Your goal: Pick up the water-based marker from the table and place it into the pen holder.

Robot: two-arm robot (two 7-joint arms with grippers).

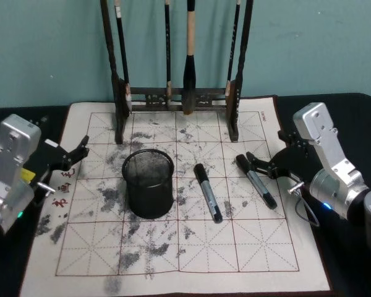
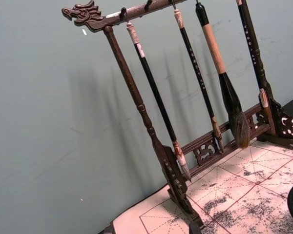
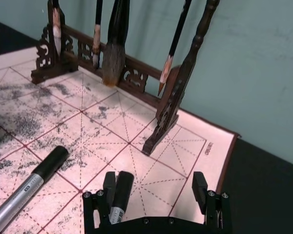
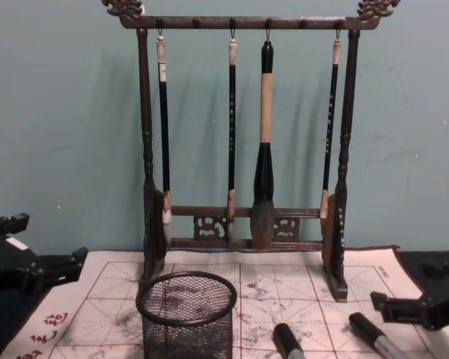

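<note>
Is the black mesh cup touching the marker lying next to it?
Apart. The head view shows inked paper between the round black wire-mesh cup and the nearest black-and-grey marker.

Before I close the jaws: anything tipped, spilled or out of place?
Nothing tipped or spilled. The pen holder stands upright; an inner marker and an outer marker lie flat to its right. The mat's grey smudges look like old ink. The right gripper, jaws open, straddles the outer marker's cap.

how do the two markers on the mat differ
The right marker has its cap between the right gripper's open fingers; the middle marker lies free. The middle marker is nearer the pen holder. Both lie flat on the mat, black caps toward the brush rack.
</note>
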